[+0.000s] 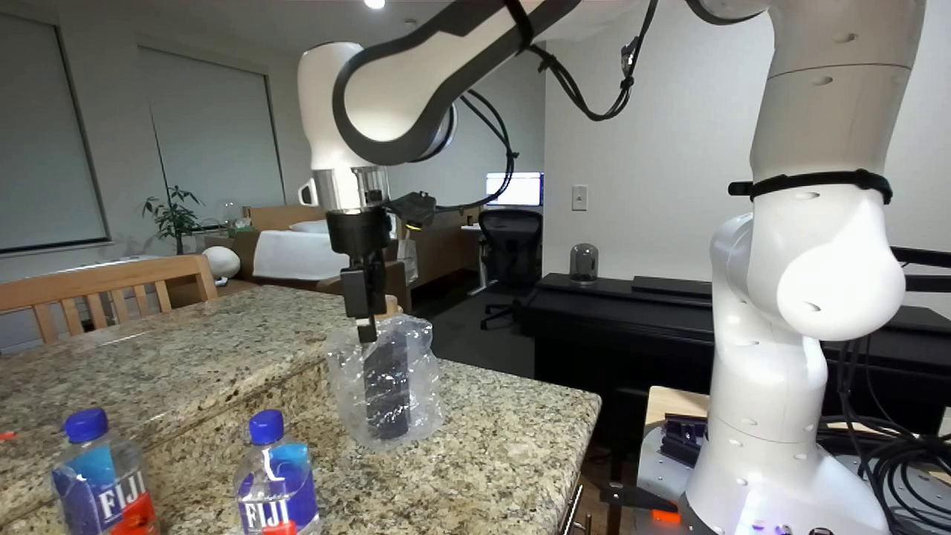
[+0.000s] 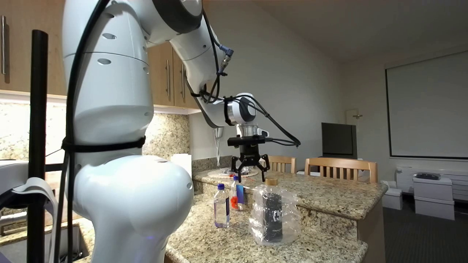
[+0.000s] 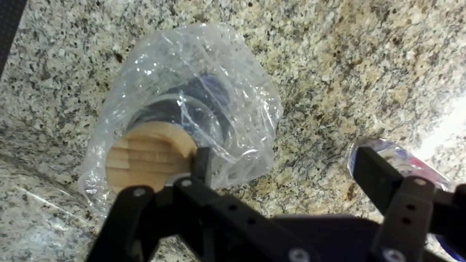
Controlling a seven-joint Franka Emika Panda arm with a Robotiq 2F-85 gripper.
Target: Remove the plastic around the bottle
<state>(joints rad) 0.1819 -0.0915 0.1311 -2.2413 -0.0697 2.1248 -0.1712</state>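
In both exterior views the dark bottle [image 2: 273,219] stands upright on the lower level of the worktop [image 2: 204,243], its long axis vertical and its tan top [image 2: 271,181] pointing up. Crinkled clear plastic [image 2: 290,215] surrounds the body, and the top sticks out above it. The arm [image 1: 394,96] arches over and bends down, aiming the gripper [image 2: 251,178] straight at the worktop, its fingers [image 3: 201,165] spread wide. In the wrist view one overlaps the tan top's edge, though contact cannot be told; the other lies well apart, past the plastic.
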